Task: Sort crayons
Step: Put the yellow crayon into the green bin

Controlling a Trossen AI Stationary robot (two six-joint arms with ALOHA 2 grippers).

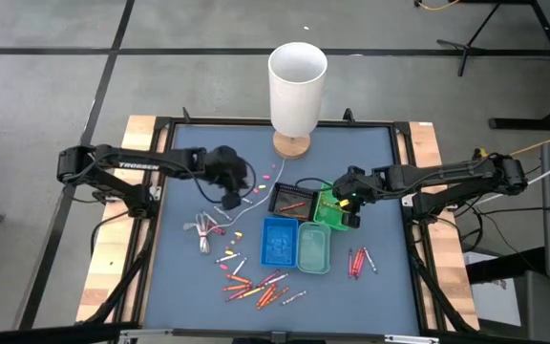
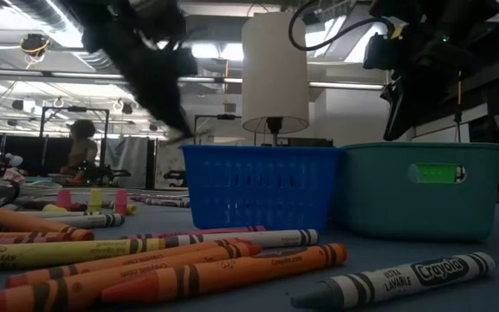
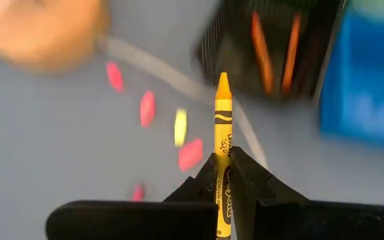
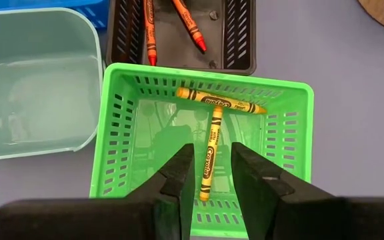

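A yellow crayon (image 3: 223, 133) is clamped in the left gripper (image 1: 228, 200), whose jaws are closed on it, left of the trays on the bench (image 1: 380, 182). Two orange-red crayons (image 4: 151, 30) are seen in the black tray (image 4: 235, 40). The blue tray (image 1: 277, 239) and teal tray (image 4: 39, 87) follow. Two yellow crayons (image 4: 219, 101) lie in the green tray (image 4: 285, 133) beneath the right gripper (image 4: 212, 175), jaws parted and empty

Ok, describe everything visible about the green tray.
The green tray is a small rectangular basket of bright plastic with slotted walls, sitting upright on the table beside the teal tray and the black tray. Two yellow crayons lie inside, touching in a T. The right gripper hangs over it, jaws open.
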